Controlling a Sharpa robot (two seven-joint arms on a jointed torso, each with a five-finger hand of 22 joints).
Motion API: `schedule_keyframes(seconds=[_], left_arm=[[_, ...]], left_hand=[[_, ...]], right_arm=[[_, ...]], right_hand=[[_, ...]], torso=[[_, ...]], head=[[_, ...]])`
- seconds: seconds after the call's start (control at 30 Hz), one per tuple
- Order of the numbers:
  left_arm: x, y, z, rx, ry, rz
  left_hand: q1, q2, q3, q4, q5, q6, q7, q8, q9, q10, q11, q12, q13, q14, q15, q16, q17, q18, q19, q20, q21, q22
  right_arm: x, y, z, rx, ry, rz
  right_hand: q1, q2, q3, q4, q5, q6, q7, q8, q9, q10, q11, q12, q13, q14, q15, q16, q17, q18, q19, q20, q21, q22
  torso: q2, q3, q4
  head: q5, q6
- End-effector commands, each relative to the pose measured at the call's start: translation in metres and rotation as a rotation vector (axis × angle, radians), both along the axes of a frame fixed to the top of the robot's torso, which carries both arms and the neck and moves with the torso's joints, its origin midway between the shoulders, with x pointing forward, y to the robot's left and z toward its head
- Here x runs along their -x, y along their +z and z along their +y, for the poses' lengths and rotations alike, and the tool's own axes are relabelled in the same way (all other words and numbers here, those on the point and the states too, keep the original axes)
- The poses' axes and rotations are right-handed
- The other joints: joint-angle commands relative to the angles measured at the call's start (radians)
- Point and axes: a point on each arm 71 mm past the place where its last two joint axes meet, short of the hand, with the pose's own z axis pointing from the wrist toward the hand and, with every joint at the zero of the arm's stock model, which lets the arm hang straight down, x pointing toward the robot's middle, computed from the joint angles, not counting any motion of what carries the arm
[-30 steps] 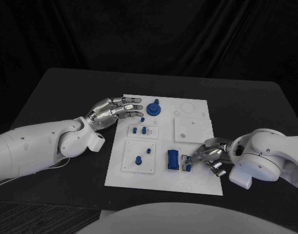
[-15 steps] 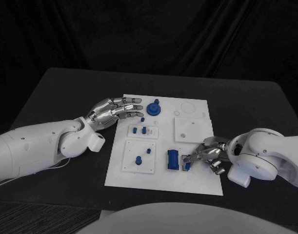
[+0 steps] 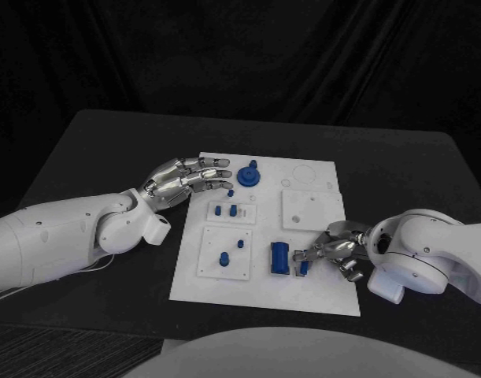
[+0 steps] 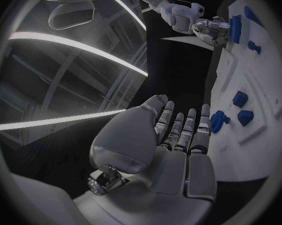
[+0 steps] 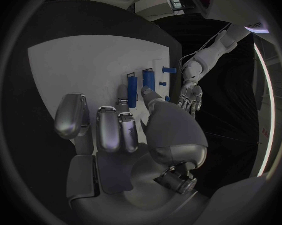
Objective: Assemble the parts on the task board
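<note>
A slim blue part [image 3: 304, 266] is pinched by the right hand [image 3: 333, 253] at the task board [image 3: 320, 295]'s 5 o'clock — long axis 12-to-6, blue block [image 3: 279, 258] just beside at 9. Left hand [image 3: 183, 178] held open, empty, at 10 o'clock edge.

My left arm reaches in low and flat, its robot hand [image 3: 186, 178] held on edge with the fingers [image 4: 180, 128] stretched out straight, side by side and slightly apart, holding nothing. My right arm bends sharply at the wrist, turning its robot hand [image 3: 333, 252] back inward. There the thumb and a finger [image 5: 133, 96] pinch a small blue part [image 3: 304, 267], the other fingers curled beside them.
</note>
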Motion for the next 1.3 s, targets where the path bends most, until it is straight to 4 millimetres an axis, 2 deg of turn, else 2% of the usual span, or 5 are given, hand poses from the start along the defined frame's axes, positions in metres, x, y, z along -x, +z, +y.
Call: schedule_keyframes(seconds=[0.03,0.37,0.7,1.03,1.3], left_arm=[[0.0008,0.0007,-0.0015,0.029,-0.006,-0.004],[0.0014,-0.0011,-0.0018,0.026,-0.008,0.002],[0.0018,-0.003,-0.0016,0.021,-0.011,0.01],[0.0025,-0.0052,-0.0012,0.015,-0.015,0.021],[0.0031,-0.007,-0.0011,0.011,-0.018,0.029]], left_hand=[[-0.011,0.0,0.005,-0.001,0.005,0.001,0.005,-0.004,-0.001,-0.001,0.003,-0.003,-0.001,-0.004,0.005,0.0,-0.001,-0.008,0.003,-0.002,0.002,-0.002],[-0.011,0.0,0.005,-0.001,0.005,0.001,0.005,-0.004,-0.001,-0.001,0.003,-0.003,-0.001,-0.004,0.005,0.0,-0.001,-0.008,0.003,-0.002,0.002,-0.002],[-0.012,0.0,0.006,-0.001,0.005,0.001,0.006,-0.004,-0.001,-0.001,0.003,-0.003,-0.001,-0.003,0.006,0.001,-0.001,-0.009,0.003,-0.001,0.002,-0.002],[-0.014,0.001,0.007,0.0,0.005,0.001,0.007,-0.005,-0.001,-0.001,0.005,-0.004,-0.001,-0.002,0.007,0.003,-0.001,-0.009,0.003,-0.001,0.002,-0.002],[-0.015,0.001,0.007,0.0,0.005,0.001,0.007,-0.005,-0.001,-0.001,0.005,-0.004,-0.001,-0.002,0.007,0.003,-0.001,-0.009,0.003,-0.001,0.002,-0.002]], right_arm=[[0.0019,-0.0005,0.0025,0.02,0.05,-0.025],[0.0018,0.0,0.0038,0.025,0.075,-0.044],[0.0011,0.002,0.0054,0.014,0.072,-0.08],[0.0012,0.0068,0.0082,0.007,0.079,-0.154],[0.003,0.0065,0.008,0.022,0.102,-0.146]], right_hand=[[-0.01,0.002,-0.017,0.005,-0.014,-0.004,-0.006,0.016,0.01,0.095,-0.009,-0.004,0.245,0.037,-0.006,-0.005,0.0,0.02,-0.005,-0.004,-0.002,0.138],[-0.04,0.01,-0.104,0.06,-0.063,-0.013,-0.025,0.134,0.101,0.104,-0.025,0.008,0.261,0.037,-0.019,-0.003,0.004,0.021,-0.007,-0.015,-0.008,0.138],[-0.021,0.038,-0.171,0.108,-0.057,-0.104,-0.045,0.321,0.301,0.106,-0.042,0.009,0.263,0.039,-0.033,0.001,0.016,0.021,-0.005,-0.029,-0.012,0.14],[0.001,0.045,-0.189,0.109,-0.05,-0.142,-0.051,0.391,0.384,0.106,-0.049,0.009,0.263,0.042,-0.038,0.004,0.024,0.02,-0.002,-0.033,-0.008,0.141],[0.009,0.048,-0.19,0.107,-0.046,-0.145,-0.054,0.403,0.399,0.106,-0.05,0.009,0.263,0.043,-0.04,0.005,0.026,0.02,-0.001,-0.035,-0.007,0.142]], torso=[[0.0,0.0002,-0.0003],[-0.001,0.0004,-0.0016],[-0.002,-0.0008,-0.0013],[-0.002,-0.0001,0.0],[-0.001,0.0008,-0.0015]], head=[[-0.003,0.0],[-0.001,0.0],[0.002,0.0],[0.002,0.0],[0.001,0.0]])
